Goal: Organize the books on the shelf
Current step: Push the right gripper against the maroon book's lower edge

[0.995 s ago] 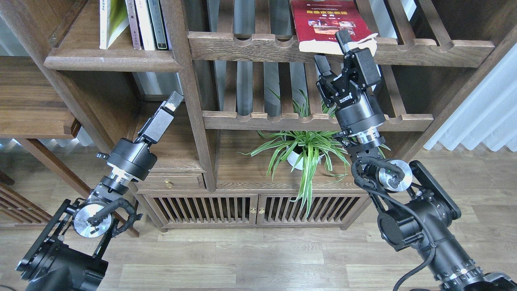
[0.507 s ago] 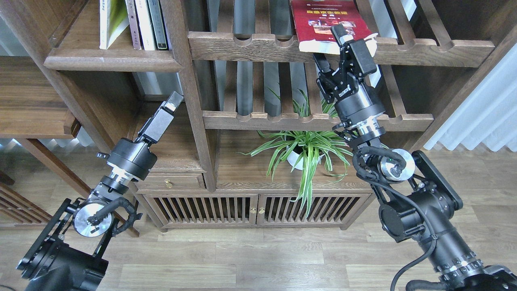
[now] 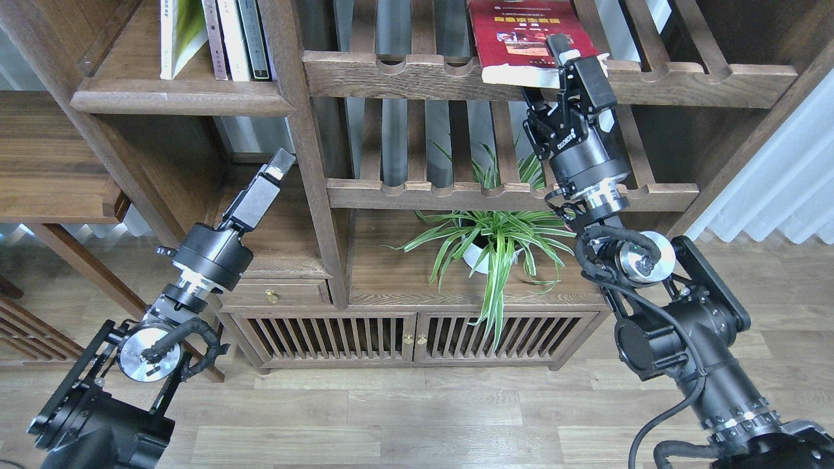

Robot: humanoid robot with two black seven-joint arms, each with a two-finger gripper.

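Note:
The red book (image 3: 521, 29) lies flat on the upper slatted rack, its front edge overhanging the notched rail. My right gripper (image 3: 546, 73) is at the book's front right corner. One finger is over the cover and the other is below the edge; the jaws are apart. On the solid dark shelf (image 3: 176, 98) at upper left the yellow-green book (image 3: 179, 32) leans, and the maroon-brown book (image 3: 212, 39) stands beside it with two others. My left gripper (image 3: 280, 163) hangs below that shelf, empty; its fingers cannot be told apart.
A potted spider plant (image 3: 495, 241) stands left of my right forearm. Two slatted racks (image 3: 456, 189) span the middle. A bookcase post (image 3: 306, 150) stands right of my left gripper. A low cabinet (image 3: 410, 339) is below, a curtain (image 3: 782, 176) at right.
My right gripper has shifted slightly right, at the red book's front corner. The left arm has not moved.

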